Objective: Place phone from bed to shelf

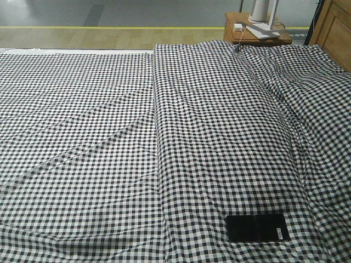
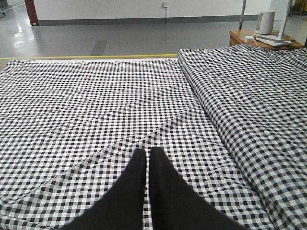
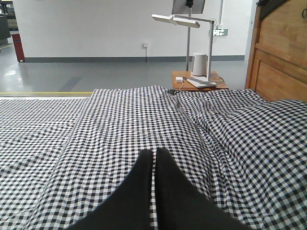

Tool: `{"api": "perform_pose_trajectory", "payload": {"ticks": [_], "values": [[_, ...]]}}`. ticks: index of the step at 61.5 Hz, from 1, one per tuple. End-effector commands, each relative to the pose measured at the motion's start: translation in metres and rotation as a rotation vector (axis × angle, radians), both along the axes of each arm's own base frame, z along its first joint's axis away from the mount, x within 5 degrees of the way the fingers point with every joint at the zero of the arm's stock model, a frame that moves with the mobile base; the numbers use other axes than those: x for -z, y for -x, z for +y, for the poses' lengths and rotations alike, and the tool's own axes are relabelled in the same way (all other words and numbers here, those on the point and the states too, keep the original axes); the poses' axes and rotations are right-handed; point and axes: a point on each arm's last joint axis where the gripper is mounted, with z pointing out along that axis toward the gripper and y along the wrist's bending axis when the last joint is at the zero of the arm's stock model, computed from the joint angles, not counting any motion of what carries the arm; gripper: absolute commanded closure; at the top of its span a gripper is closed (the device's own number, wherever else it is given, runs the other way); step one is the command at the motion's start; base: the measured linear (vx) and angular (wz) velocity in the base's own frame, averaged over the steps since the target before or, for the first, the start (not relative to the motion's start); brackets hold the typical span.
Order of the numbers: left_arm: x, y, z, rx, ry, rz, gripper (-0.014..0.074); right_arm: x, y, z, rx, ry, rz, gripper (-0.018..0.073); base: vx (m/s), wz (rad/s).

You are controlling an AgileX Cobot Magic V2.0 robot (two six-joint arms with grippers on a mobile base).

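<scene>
Just phone point(image 1: 258, 228) flat on bed point(image 1: 82, 137); left jaws and right jaws both pressed together, empty.

The bed point(image 1: 82, 137) runs past the left, right and bottom borders of the front view. Its near edge and both near corners are therefore out of sight, and how close the phone point(image 1: 256, 228) lies to that edge cannot be told. The phone's white sticker is too small to read. Each wrist view shows only two dark, blurred fingers; the left pincer point(image 2: 147, 151) and right pincer point(image 3: 154, 151) are cut off below them. Beyond the bed's far right corner, the nightstand point(image 1: 230, 34) is hidden below its top by the bed. The white cylinder point(image 1: 260, 10) on it loses its upper part, and the wooden unit point(image 1: 334, 33) shows only a corner.
</scene>
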Motion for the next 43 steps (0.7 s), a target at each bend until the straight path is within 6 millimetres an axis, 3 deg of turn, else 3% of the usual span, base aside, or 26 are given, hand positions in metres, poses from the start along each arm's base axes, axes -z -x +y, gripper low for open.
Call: {"api": "perform_pose_trajectory", "payload": {"ticks": [1,43], "values": [[-0.0061,-0.0007,0.0008,-0.012,0.011,-0.077,0.0596,-0.005,0.0001,-0.0003,0.004,0.008,-0.077,0.0568,0.0,0.0],[-0.0061,-0.0007,0.0008,-0.012,0.011,-0.077,0.0596,-0.005,0.0001,-0.0003,0.004,0.008,-0.077,0.0568,0.0,0.0]]}}
